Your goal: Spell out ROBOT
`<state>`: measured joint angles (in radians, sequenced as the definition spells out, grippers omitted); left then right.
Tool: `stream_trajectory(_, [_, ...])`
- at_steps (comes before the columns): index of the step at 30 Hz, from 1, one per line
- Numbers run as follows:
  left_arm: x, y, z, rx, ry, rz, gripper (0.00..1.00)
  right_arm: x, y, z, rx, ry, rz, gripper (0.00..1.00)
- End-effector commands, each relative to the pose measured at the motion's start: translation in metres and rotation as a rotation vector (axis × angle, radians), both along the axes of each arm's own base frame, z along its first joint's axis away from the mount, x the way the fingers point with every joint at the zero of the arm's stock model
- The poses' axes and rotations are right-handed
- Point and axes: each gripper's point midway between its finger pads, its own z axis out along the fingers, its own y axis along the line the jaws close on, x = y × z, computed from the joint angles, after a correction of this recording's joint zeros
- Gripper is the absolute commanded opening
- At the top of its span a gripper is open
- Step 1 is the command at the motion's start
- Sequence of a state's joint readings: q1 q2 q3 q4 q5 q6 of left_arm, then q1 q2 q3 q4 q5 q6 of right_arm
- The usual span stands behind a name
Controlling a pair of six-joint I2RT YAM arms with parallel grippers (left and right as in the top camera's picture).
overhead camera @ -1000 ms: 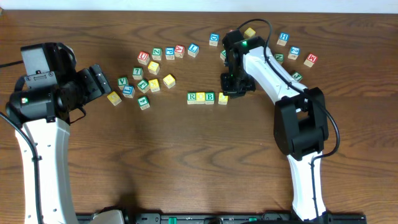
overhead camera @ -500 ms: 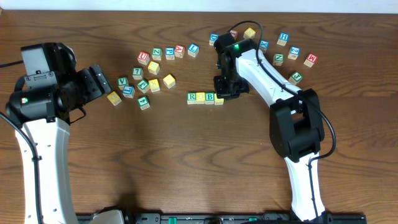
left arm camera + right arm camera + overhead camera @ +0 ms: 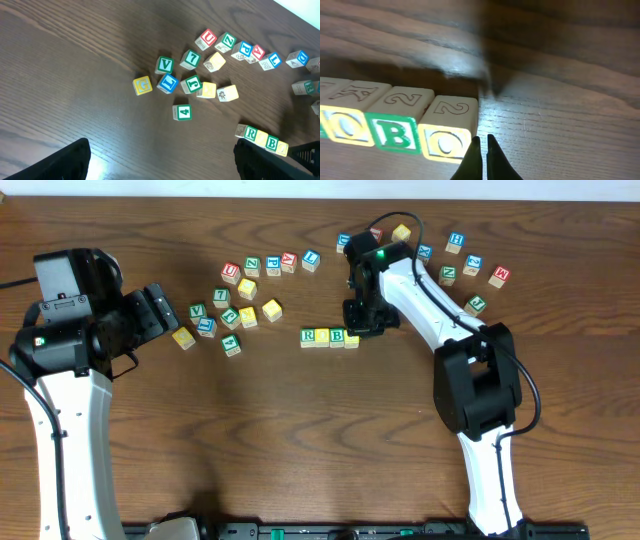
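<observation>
The right fingers (image 3: 472, 165) are pressed almost together, only a sliver of gap between the tips, and they grip nothing. They hang low over the bench (image 3: 560, 125). The second O block (image 3: 447, 132) sits just beside the tips on their left as the wrist camera shows it, near them but apparently not touching. It rests flat on the wood, free of any hold.

Outward from there, the B block (image 3: 395, 131) butts against that O and the first O block (image 3: 347, 127) butts against the B. The R block (image 3: 308, 336) closes the far end of the row. From overhead the four read R, O, B, O in a close line, though the last O looks slightly out of line with the others.

So four of the five letters appear to be placed, and only the T is left. It would belong on the bare wood directly under the right fingers. No T can be picked out with certainty among the loose blocks (image 3: 247, 288) well off beyond the R end, or among the further blocks (image 3: 456, 242) scattered behind the right arm.

The left fingers (image 3: 60, 162) are spread wide and empty, well away from the row and nearer the loose blocks.
</observation>
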<state>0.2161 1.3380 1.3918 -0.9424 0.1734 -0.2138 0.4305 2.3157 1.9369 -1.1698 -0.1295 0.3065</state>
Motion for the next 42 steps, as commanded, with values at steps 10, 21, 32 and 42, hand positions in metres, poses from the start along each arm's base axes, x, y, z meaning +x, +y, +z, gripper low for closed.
stream_trajectory(10, [0.001, 0.003, -0.001, 0.000, 0.006, 0.019, 0.90, -0.021, 0.010, 0.055, 0.014, -0.027, 0.030, 0.01])
stream_trajectory(21, [0.001, 0.003, -0.001, 0.000, 0.006, 0.019, 0.91, -0.051, 0.023, 0.019, -0.105, -0.017, 0.102, 0.01])
stream_trajectory(32, [0.001, 0.003, -0.001, 0.000, 0.006, 0.019, 0.91, -0.045, 0.006, -0.009, -0.201, -0.075, 0.054, 0.01])
stream_trajectory(42, [0.001, 0.003, -0.001, 0.000, 0.006, 0.019, 0.91, -0.036, 0.011, -0.012, -0.182, -0.115, 0.049, 0.01])
